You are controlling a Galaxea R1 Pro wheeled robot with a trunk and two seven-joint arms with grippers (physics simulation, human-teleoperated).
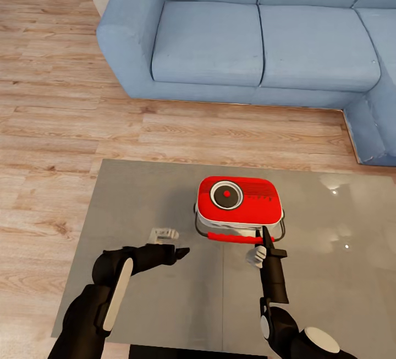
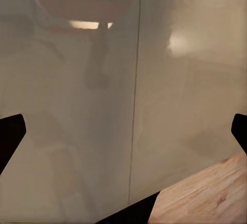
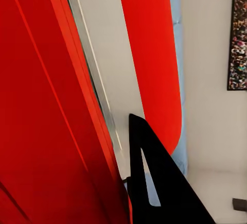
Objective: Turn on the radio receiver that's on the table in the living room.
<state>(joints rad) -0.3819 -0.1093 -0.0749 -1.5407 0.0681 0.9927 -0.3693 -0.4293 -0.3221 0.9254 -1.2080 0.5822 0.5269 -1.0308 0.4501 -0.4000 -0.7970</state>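
The red radio receiver [image 1: 239,200] lies on the glossy grey table [image 1: 137,210] with its round black-and-white dial facing up and its thin metal handle with a red grip toward me. My right gripper [image 1: 264,233] is shut, its tip at the radio's near edge beside the handle. In the right wrist view the dark fingers [image 3: 154,183] press close against the radio's red body [image 3: 41,105]. My left gripper [image 1: 180,250] hovers over the table left of the radio, apart from it. Its fingertips [image 2: 10,136] stand wide apart in the left wrist view, open and empty.
A blue L-shaped sofa [image 1: 247,34] stands beyond the table across a strip of pale wood floor [image 1: 55,100]. The table's near edge runs beneath my arms. A framed picture [image 3: 237,33] hangs on the beige wall.
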